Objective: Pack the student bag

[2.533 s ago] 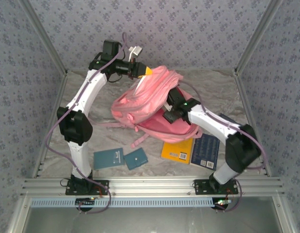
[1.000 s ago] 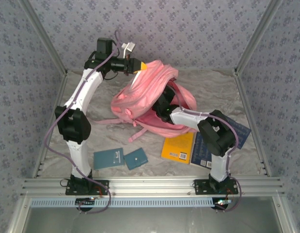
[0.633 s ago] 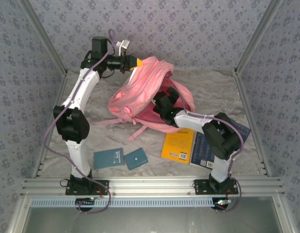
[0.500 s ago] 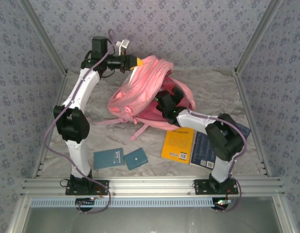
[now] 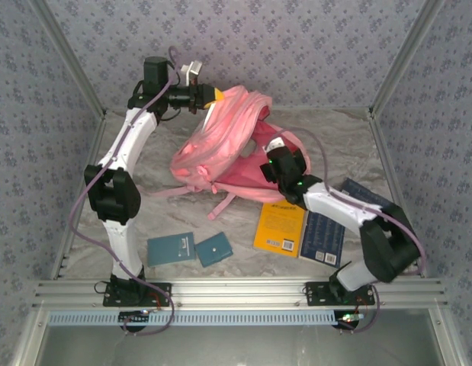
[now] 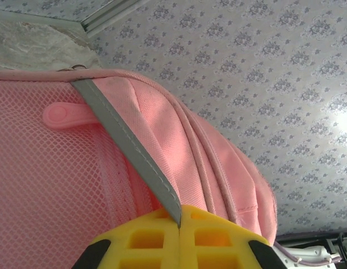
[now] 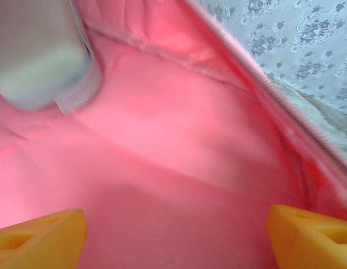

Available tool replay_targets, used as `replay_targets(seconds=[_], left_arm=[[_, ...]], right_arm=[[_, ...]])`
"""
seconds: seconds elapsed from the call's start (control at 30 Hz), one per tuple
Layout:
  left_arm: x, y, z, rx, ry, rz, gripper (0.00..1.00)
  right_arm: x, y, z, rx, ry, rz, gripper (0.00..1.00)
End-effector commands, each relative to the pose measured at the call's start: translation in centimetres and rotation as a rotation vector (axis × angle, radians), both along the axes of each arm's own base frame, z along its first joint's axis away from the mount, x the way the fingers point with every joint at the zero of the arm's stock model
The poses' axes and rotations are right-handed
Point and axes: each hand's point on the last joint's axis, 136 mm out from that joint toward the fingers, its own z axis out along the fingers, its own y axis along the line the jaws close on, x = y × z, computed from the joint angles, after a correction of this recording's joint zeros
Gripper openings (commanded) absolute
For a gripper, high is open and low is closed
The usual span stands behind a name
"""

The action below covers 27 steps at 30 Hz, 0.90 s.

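place: robot lab cell | evidence: aluminium frame (image 5: 243, 288), floral-patterned walls (image 5: 297, 46), marble-look table (image 5: 338, 141)

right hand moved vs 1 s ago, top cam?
Yes. The right hand has shifted right: from in line with the yellow book's left edge to in line with its middle, at the student bag's mouth.

No lettering comes through clearly enough to read: the yellow book (image 5: 280, 229) shows a pale barcode-like patch, the blue book (image 5: 325, 238) beside it rows of fine print, the two teal booklets (image 5: 171, 248) small white marks, all too small
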Motion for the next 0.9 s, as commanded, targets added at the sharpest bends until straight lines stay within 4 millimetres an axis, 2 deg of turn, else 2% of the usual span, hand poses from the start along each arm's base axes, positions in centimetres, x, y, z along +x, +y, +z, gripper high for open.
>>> replay_targets(seconds=[0.0, 0.1, 0.2, 0.37, 0.47, 0.57, 0.7, 0.77, 0.87], left_arm=[[0.0, 0.3, 3.1, -0.035, -0.135, 0.007, 0.0], [0.2, -0.1, 2.1, -0.02, -0.114, 0.008, 0.0], [0.5, -0.2, 1.1, 0.005, -0.099, 0.019, 0.0], [1.2, -0.3, 0.0, 0.025, -0.071, 0.044, 0.0], [1.5, -0.5, -1.0, 0.041, -0.051, 0.053, 0.0], [1.6, -0.9, -2.2, 0.062, -0.034, 0.052, 0.0], [1.8, -1.3, -3.2, 0.082, -0.016, 0.058, 0.0], [1.9, -1.2, -3.6, 0.101, -0.008, 0.067, 0.0], [2.0, -1.0, -4.2, 0.124, 0.009, 0.091, 0.0]], right_arm=[[-0.7, 0.9, 5.8, 0.322, -0.126, 0.041, 0.83], [-1.7, 1.6, 8.7, 0.386, -0.163, 0.107, 0.83], [-3.2, 1.9, 10.0, 0.435, -0.154, 0.148, 0.85], [-6.2, 2.7, 10.1, 0.471, -0.073, 0.219, 0.85], [-9.3, 4.8, 10.3, 0.455, -0.058, 0.371, 0.84], [-12.5, 7.3, 9.3, 0.372, -0.036, 0.522, 0.84], [-16.8, 10.9, 6.3, 0.229, -0.022, 0.74, 0.85], [-18.2, 12.2, 4.8, 0.183, -0.007, 0.82, 0.85], [-19.0, 13.6, 3.2, 0.164, 0.04, 0.861, 0.85]])
